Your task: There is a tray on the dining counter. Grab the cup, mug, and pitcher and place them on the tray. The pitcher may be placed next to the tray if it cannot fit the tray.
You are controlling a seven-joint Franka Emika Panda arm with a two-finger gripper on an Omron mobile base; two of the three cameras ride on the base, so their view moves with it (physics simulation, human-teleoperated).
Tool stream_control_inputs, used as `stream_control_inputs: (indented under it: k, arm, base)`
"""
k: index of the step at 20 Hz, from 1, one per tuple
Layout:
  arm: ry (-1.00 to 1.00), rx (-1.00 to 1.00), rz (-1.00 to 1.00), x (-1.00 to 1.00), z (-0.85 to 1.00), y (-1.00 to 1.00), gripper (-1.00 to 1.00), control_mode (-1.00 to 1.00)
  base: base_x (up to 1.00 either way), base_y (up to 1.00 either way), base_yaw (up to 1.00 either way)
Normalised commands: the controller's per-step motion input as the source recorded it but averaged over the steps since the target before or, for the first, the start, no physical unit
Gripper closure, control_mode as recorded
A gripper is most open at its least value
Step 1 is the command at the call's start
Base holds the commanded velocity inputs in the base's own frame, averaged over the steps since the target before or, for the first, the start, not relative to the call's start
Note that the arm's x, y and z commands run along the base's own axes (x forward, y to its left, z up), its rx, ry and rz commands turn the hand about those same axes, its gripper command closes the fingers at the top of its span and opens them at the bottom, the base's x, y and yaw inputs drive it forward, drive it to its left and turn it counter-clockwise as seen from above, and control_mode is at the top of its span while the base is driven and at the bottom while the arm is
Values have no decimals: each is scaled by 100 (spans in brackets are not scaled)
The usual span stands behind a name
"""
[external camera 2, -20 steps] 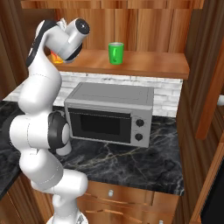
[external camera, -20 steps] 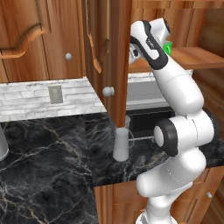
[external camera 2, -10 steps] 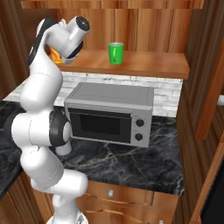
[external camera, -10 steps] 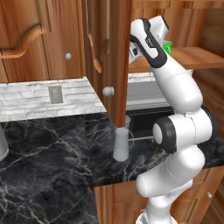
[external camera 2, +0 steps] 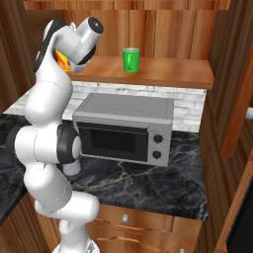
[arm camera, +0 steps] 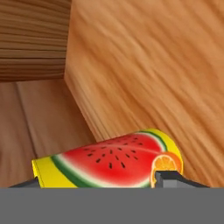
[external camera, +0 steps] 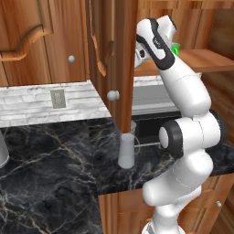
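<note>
Looking along the hand, the yellow cup (arm camera: 111, 164) with a watermelon slice and an orange slice painted on it is sitting right in front of the gripper (arm camera: 98, 183). Its two dark finger tips (arm camera: 175, 178) are poking up at the bottom of the hand view, one low at each end of the cup. So the cup is lying between the jaws, very close. In that tilted view the cup's long side is running across from one tip to the other, a little slanted, but the camera is rolled, so I cannot tell if the cup is really standing up or lying down. The jaws are standing apart on both sides of the cup. I cannot tell if the tips are touching it, so I am not calling it held.

A little farther out, in the right base view, the hand is reaching to the left end of the wooden shelf (external camera 2: 163, 74), and a bit of the yellow cup is peeking out just behind the arm. I think the next move is squeezing the cup and lifting it off the shelf.

Farther along the same shelf, a green mug (external camera 2: 131, 60) is standing upright, well apart from the hand. Below the shelf, a grey microwave (external camera 2: 126, 129) is sitting on the black marble counter (external camera 2: 148, 183). Down on that counter, in the left base view, the pale grey pitcher (external camera: 126, 150) is standing upright near the arm's base.
</note>
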Motion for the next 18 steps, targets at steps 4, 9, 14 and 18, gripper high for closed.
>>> stream_control_inputs:
  k: [4,9,14,18]
  arm:
    - [0,0,0,0,-13,0,100,-100]
    - [-3,0,0,-1,-10,-1,100,-100]
    - [-6,3,-5,-15,-6,-12,100,-100]
    - [-8,7,-8,-29,-10,-30,100,-100]
  base:
    - [0,0,0]
    - [0,0,0]
    - [0,0,0]
    - [0,0,0]
